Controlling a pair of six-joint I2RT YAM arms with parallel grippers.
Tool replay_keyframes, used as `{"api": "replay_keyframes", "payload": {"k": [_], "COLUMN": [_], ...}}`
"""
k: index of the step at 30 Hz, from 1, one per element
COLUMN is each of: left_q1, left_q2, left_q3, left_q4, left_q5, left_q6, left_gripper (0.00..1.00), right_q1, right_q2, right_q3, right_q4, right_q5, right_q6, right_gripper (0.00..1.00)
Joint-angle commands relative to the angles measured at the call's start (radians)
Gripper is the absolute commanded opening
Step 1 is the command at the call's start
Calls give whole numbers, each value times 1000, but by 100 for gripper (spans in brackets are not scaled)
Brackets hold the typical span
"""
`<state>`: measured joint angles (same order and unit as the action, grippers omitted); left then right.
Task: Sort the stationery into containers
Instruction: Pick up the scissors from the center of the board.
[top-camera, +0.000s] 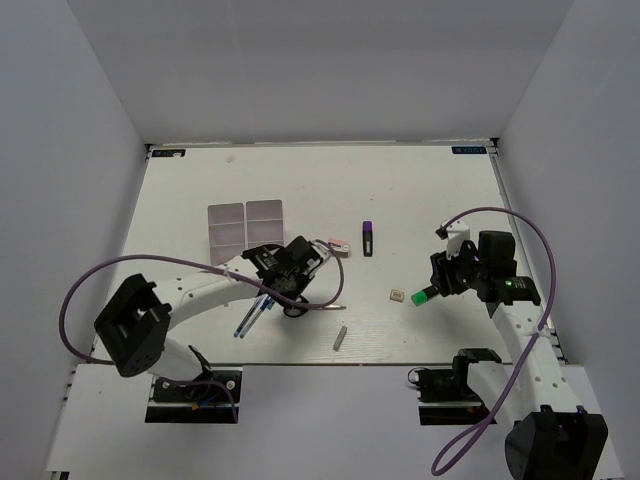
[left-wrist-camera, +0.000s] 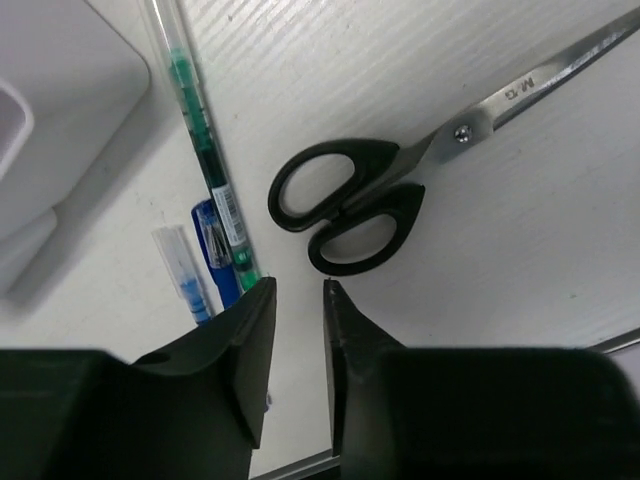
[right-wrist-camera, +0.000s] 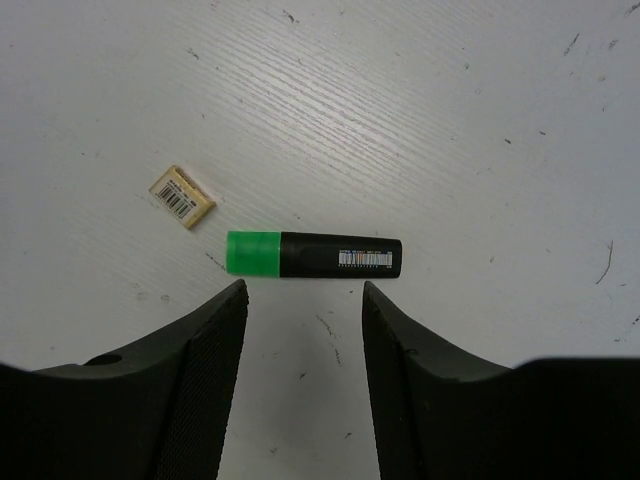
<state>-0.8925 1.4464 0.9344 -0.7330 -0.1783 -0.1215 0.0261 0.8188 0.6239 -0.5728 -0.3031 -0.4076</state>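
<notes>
Two hands low over loose stationery, neither holding anything.

Right hand (right-wrist-camera: 304, 300): fingers half open, empty. Just ahead lies the green highlighter (right-wrist-camera: 315, 255), flat on the worktop (right-wrist-camera: 450, 120), its length running from finger to finger. Judged light, rigid, smooth and apt to roll; best pinched mid-barrel after a wrist turn. Beige cube (right-wrist-camera: 182, 196) lies near its cap end. Left hand (left-wrist-camera: 298, 290): fingers nearly together, empty, just short of the black-handled scissors (left-wrist-camera: 350, 215) and thin pens (left-wrist-camera: 212, 190). Scissors judged heavier and stiff; best taken at the handle loops. White tray (top-camera: 246, 225) sits near, on the far side.
</notes>
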Motion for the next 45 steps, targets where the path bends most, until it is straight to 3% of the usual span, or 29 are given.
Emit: {"api": "replay_keyframes", "payload": {"k": [1,16,45], "left_q1": [-3,58,118], "left_q2": [40,206,273], "left_q3": [72,144,66], "left_q4": [12,53,115], "left_q5": [-27,45,172], "left_q6": [59,114,155], "left_gripper": [38,40,39], "right_q1": [-3,-3,-3], "right_q2": [-10,-9,-17], "right_q3": [-7,-10,-10], "right_q4": [31,34,39], "right_q5": [-25,-30,-18], "right_q6": [-4,-5,3], "right_gripper": [53,56,57]}}
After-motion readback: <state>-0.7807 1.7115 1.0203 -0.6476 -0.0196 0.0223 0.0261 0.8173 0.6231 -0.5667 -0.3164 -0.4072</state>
